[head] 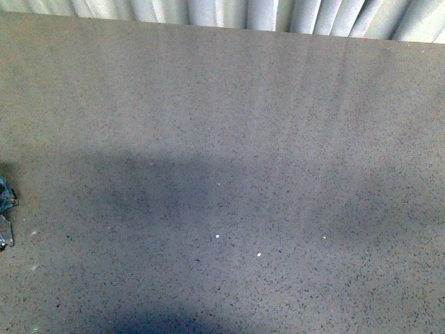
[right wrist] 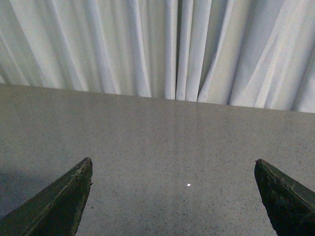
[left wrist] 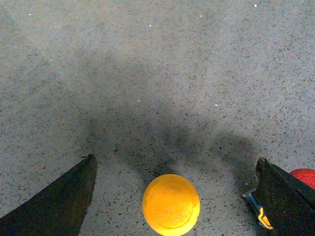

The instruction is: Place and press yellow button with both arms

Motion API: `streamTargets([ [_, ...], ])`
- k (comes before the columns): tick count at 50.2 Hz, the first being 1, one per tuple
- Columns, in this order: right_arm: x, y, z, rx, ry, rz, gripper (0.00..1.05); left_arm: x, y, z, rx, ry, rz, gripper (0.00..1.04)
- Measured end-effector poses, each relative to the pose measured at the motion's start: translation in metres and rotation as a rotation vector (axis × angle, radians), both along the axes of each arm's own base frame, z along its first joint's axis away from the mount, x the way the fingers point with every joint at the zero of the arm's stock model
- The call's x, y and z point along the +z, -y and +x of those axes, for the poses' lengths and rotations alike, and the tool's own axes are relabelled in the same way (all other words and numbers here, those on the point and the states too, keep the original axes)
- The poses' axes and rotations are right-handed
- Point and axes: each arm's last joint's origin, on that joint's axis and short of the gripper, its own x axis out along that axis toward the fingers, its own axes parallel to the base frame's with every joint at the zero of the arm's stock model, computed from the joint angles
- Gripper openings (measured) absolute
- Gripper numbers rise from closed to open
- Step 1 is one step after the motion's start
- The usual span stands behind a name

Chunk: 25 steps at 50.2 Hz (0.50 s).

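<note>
In the left wrist view the yellow button (left wrist: 171,204) stands on the speckled grey table, and I see its round orange-yellow cap from above. My left gripper (left wrist: 176,160) is open. Its two black fingers stand wide on either side of the button, apart from it, with their tips reaching just past the cap. My right gripper (right wrist: 173,161) is open and empty over bare table, facing the curtain. Neither arm nor the button shows in the front view.
A red rounded thing (left wrist: 304,176) shows beside one left finger. Small blue-grey bits (head: 5,212) lie at the table's far left edge in the front view. A white pleated curtain (right wrist: 162,49) hangs behind the table's far edge.
</note>
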Motion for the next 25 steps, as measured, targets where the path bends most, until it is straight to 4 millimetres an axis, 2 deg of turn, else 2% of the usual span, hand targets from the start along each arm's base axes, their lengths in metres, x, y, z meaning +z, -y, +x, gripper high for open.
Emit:
streamTargets([
  [25, 0.0, 0.0, 0.0, 0.0, 0.0, 0.0, 0.96, -0.031, 0.004, 0.007, -0.009, -0.09, -0.023, 0.96],
])
